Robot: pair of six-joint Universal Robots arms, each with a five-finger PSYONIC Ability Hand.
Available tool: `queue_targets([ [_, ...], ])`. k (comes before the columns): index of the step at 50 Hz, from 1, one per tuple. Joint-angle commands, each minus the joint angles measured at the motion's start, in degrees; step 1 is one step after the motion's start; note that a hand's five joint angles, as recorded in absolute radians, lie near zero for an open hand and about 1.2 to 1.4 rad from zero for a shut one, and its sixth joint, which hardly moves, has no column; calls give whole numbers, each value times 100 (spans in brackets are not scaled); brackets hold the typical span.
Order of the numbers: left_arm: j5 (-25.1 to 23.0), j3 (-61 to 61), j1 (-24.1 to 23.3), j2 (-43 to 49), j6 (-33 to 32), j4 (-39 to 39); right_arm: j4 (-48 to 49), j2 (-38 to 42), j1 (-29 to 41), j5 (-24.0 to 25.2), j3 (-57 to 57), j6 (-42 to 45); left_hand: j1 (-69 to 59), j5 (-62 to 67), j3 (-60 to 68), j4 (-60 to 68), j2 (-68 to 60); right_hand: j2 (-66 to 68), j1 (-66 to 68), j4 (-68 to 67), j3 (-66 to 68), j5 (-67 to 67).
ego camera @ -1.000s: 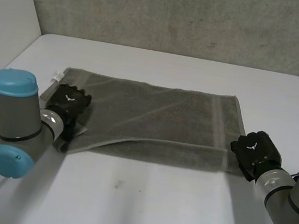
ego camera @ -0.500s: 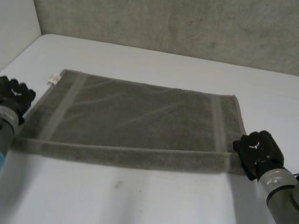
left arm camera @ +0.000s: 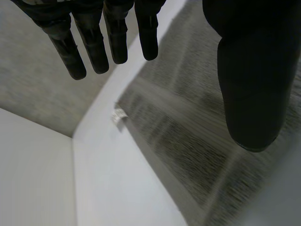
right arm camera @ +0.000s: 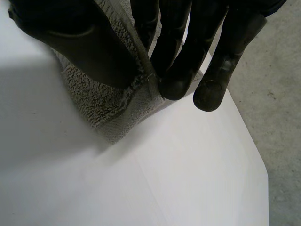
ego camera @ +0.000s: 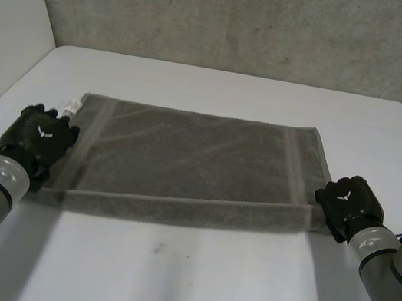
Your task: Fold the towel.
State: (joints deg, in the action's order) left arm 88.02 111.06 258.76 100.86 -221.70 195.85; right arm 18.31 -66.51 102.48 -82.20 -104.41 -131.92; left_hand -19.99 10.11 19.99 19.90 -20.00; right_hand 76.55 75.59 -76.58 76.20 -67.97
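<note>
A grey towel (ego camera: 191, 160) lies spread flat on the white table (ego camera: 201, 283), with a small white label (ego camera: 74, 105) at its far left corner. My left hand (ego camera: 40, 135) hovers at the towel's left edge. In the left wrist view its fingers (left arm camera: 94, 42) are straight and apart from the thumb, above the towel (left arm camera: 188, 117) and the label (left arm camera: 119, 114), holding nothing. My right hand (ego camera: 348, 201) is at the towel's near right corner. In the right wrist view its thumb (right arm camera: 70, 33) and fingers pinch that corner (right arm camera: 101, 106).
A grey concrete wall (ego camera: 247, 18) runs behind the table. A white panel (ego camera: 7, 15) stands at the left. Bare table lies in front of the towel and beyond it.
The left hand left the towel's near left corner, swung out to the left, then came back to the left edge. The bunched near left corner now lies flat. The right hand stayed put.
</note>
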Motion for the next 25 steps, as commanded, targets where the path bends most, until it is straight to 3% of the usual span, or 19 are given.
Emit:
queue_targets([
  [1,-13,-5,183,363,4,-214,-3,6,0,2,0,0,-435,423,435,444,-434,346,441,-342,380,-203],
  [13,-224,-242,316,997,4,-205,-3,6,0,2,0,0,-1849,1837,1848,1857,-1847,346,441,-342,380,-203],
  [17,-277,-295,324,1059,4,-170,-3,-3,-9,2,9,0,-3542,3530,3542,3551,-3541,346,441,-342,380,-203],
  [21,-391,-286,324,1059,4,-170,-3,-3,-9,2,18,0,-4439,4427,4439,4448,-4438,346,441,-342,380,-203],
  [23,-618,-260,324,1059,4,-196,-12,-20,-9,-6,18,0,-5992,5980,5991,6000,-5990,346,441,-342,380,-203],
  [25,-750,-251,316,1041,13,-231,-55,-55,-9,-6,18,-9,-6001,5989,6001,6010,-6000,346,441,-342,380,-203],
])
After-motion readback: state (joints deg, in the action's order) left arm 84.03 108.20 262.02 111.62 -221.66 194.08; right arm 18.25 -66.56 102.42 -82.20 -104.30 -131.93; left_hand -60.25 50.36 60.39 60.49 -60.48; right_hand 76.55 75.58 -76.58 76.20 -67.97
